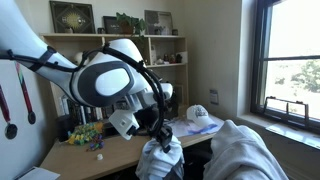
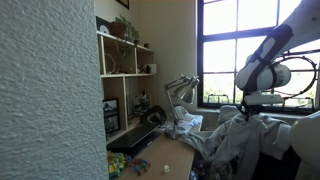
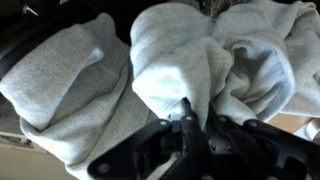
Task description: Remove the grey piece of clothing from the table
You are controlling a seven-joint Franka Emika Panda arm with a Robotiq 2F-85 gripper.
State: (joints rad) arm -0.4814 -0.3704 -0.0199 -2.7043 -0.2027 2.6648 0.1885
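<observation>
The grey clothing (image 3: 170, 60) is pinched btw. the gripper (image 3: 187, 112) fingers, pressed together, w/ bulk hung straight below, beside the table (image 1: 66, 157).

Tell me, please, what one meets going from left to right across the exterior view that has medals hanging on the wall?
Hanging medals → colourful clutter → gripper, pinching the grey clothing → white cap → window.
</observation>
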